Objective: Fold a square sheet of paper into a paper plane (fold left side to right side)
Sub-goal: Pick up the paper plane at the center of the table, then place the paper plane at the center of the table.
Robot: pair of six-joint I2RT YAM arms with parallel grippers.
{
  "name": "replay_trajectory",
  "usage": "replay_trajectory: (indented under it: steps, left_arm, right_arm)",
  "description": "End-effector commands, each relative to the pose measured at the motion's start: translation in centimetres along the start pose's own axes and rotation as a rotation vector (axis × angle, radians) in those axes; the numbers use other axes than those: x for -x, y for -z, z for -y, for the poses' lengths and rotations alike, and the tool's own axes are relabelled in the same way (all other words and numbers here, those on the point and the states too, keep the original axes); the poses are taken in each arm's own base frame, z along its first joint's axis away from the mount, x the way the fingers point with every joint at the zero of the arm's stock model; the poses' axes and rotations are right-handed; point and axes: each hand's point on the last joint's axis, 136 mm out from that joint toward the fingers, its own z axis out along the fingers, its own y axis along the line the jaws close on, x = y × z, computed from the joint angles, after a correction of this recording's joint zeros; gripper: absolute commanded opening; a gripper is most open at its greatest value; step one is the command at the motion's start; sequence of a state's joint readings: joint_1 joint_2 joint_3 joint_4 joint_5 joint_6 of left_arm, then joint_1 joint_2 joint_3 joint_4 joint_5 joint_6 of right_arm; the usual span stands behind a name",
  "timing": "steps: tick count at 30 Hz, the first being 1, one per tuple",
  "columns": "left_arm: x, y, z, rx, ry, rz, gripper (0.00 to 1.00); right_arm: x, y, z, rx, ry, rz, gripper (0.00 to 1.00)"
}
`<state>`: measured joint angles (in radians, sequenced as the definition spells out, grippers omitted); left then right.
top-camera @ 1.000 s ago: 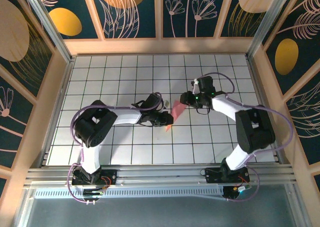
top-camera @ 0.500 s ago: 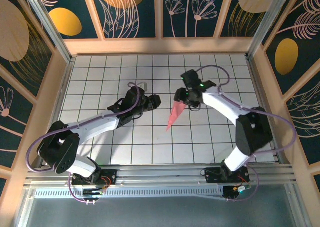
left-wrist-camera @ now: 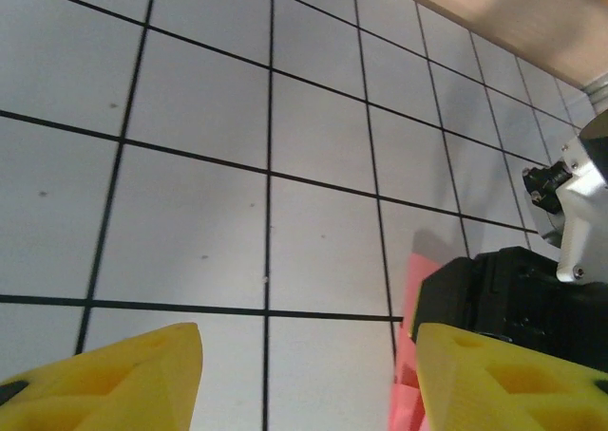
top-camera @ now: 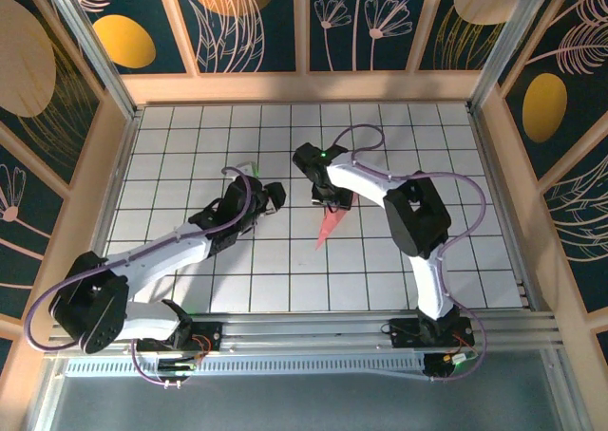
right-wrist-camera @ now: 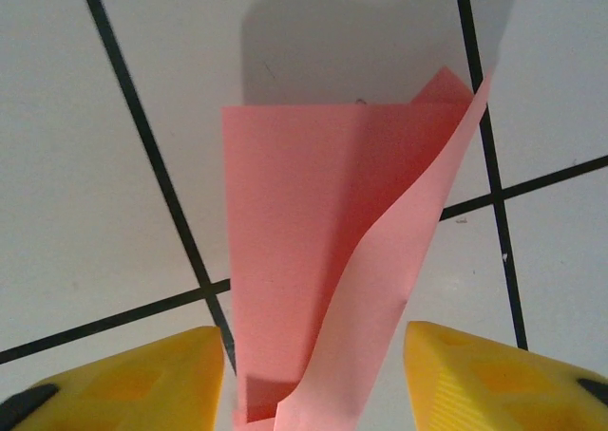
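The salmon-pink sheet of paper is folded into a slim pointed paper plane (top-camera: 331, 226) that lies on the white grid table, tip toward the near edge. My right gripper (top-camera: 329, 200) hangs over its wide far end. In the right wrist view the plane (right-wrist-camera: 313, 251) runs between the two yellow fingers (right-wrist-camera: 133, 379) with a gap on each side, and its upper flap curls up; the right gripper (right-wrist-camera: 313, 388) is open. My left gripper (top-camera: 276, 196) stands about one tile to the left, open over bare tiles (left-wrist-camera: 304, 384), with the pink edge (left-wrist-camera: 407, 355) beside its right finger.
The white grid table (top-camera: 190, 146) is walled by a wooden frame (top-camera: 304, 87) at the back and sides. The right gripper's black body (left-wrist-camera: 513, 293) sits close to the left gripper's right finger. An aluminium rail (top-camera: 304, 331) runs along the near edge.
The left gripper let go of the paper, opened and drew back to the left. The right gripper swung left over the plane's wide end. The plane now lies on the table.
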<state>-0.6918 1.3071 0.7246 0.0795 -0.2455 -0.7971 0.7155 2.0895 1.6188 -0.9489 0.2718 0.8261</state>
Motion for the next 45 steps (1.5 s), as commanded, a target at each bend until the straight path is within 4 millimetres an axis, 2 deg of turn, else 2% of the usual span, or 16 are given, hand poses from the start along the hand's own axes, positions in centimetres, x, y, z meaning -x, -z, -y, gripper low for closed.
replay_trajectory:
  steps: [1, 3, 7, 11, 14, 17, 21, 24, 27, 30, 31, 32, 34, 38, 45]
  left_arm:
    - [0.3, 0.6, -1.6, 0.054, -0.02, 0.029, 0.61]
    - [0.3, 0.6, -1.7, 0.057, -0.022, 0.033, 0.61]
    - [0.4, 0.7, -1.7, 0.06, -0.027, 0.036, 0.61]
    - [1.4, 1.2, -1.9, 0.072, -0.026, 0.059, 0.69]
    - [3.2, 2.2, -2.3, 0.092, -0.013, 0.094, 0.77]
    - [5.0, 3.3, -2.1, 0.065, 0.011, 0.129, 0.82]
    - [6.2, 3.8, -2.3, 0.006, 0.084, 0.117, 0.85]
    - [6.6, 3.7, -2.6, -0.057, 0.165, 0.075, 0.85]
    - [6.6, 3.5, -2.9, -0.122, 0.244, 0.037, 0.85]
    - [6.3, 3.3, -3.1, -0.164, 0.294, 0.006, 0.85]
    - [6.2, 3.4, -3.2, -0.173, 0.308, 0.0, 0.85]
    - [5.9, 3.3, -3.4, -0.172, 0.321, -0.008, 0.84]
    - [5.7, 3.4, -3.7, -0.17, 0.341, -0.011, 0.84]
    - [5.2, 3.5, -4.4, -0.154, 0.369, -0.006, 0.82]
    - [4.3, 3.2, -5.1, -0.126, 0.384, -0.031, 0.75]
  right_arm:
    - [-0.3, 0.1, 1.2, -0.082, -0.027, 0.0, 0.47]
    - [-0.6, 0.0, 1.1, -0.08, -0.03, -0.006, 0.44]
    - [-0.9, 0.1, 0.9, -0.078, -0.027, -0.014, 0.33]
    - [-1.0, 1.2, 0.9, -0.055, -0.036, -0.012, 0.14]
    - [-0.4, 3.0, 1.1, -0.028, -0.053, 0.019, 0.0]
    - [0.6, 5.6, 1.3, 0.023, -0.064, 0.075, 0.0]
    - [2.5, 9.2, 1.1, 0.12, -0.047, 0.176, 0.0]
    - [3.9, 11.9, -0.1, 0.264, 0.006, 0.274, 0.0]
    - [4.6, 14.6, -1.8, 0.505, 0.07, 0.368, 0.0]
    - [3.6, 18.1, -4.2, 0.946, 0.157, 0.369, 0.0]
    - [3.2, 19.9, -4.8, 1.115, 0.165, 0.355, 0.0]
    - [3.0, 20.1, -4.6, 1.214, 0.15, 0.329, 0.0]
    - [2.0, 19.3, -5.2, 1.289, 0.163, 0.263, 0.0]
    - [-0.8, 15.9, -7.5, 1.309, 0.224, 0.134, 0.0]
    - [-3.3, 10.3, -9.7, 1.328, 0.197, 0.007, 0.0]
